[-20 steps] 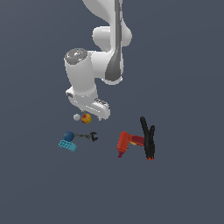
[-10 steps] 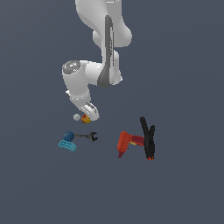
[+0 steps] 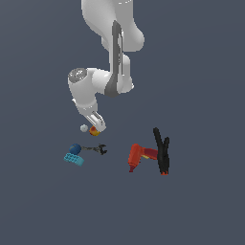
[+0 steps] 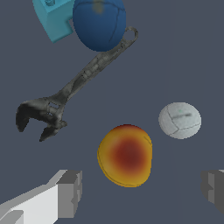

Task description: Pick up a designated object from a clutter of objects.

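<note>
Step in hand: approach to the grasp. The tool (image 4: 140,190) hangs over the peach-coloured ball (image 4: 125,155), its fingers (image 4: 70,192) spread apart with nothing between them yet. The ball rests on the table (image 3: 201,95), just beside the grey ball (image 4: 180,120) and near the wrench (image 4: 70,89); the blue ball (image 4: 99,22) and the cyan brick (image 4: 53,19) lie farther off. The next move probably calls for a straight descent until the fingers flank the ball, then closing without nudging the grey ball. The ball is near round: no long axis and no heading constrain the grasp.

Three balls (image 3: 75,149), brick (image 3: 74,160), wrench (image 3: 94,150), drill (image 3: 138,156), clamp (image 3: 161,151).
</note>
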{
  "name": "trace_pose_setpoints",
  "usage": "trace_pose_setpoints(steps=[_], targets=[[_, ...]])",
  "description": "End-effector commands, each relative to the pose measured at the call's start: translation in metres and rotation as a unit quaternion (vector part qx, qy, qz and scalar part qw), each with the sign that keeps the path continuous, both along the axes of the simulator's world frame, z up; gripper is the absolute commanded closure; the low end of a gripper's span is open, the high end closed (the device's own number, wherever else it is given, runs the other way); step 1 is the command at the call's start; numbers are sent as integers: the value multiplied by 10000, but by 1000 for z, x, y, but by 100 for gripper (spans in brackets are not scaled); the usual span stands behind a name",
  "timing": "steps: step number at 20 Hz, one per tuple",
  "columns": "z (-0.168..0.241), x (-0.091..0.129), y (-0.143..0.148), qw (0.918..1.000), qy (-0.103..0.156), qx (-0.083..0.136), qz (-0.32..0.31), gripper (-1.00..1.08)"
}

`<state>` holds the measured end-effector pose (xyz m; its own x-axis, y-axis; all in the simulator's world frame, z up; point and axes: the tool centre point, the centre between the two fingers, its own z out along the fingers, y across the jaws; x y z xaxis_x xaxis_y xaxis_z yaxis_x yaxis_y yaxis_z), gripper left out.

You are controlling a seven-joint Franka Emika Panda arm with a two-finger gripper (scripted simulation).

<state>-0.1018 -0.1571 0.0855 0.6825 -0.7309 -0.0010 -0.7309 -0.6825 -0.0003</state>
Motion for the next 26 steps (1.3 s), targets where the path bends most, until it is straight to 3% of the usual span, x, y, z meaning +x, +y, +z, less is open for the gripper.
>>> trace_pose_setpoints(steps=[1,20,21,26], targets=[[-2,0,0,10000,0,0,1,-92],[-51,-1,-1,10000,0,-4,-25,-92],[-51,-1,-1,10000,0,-4,-25,108],[-51,-1,-1,10000,0,-4,-25,108]])
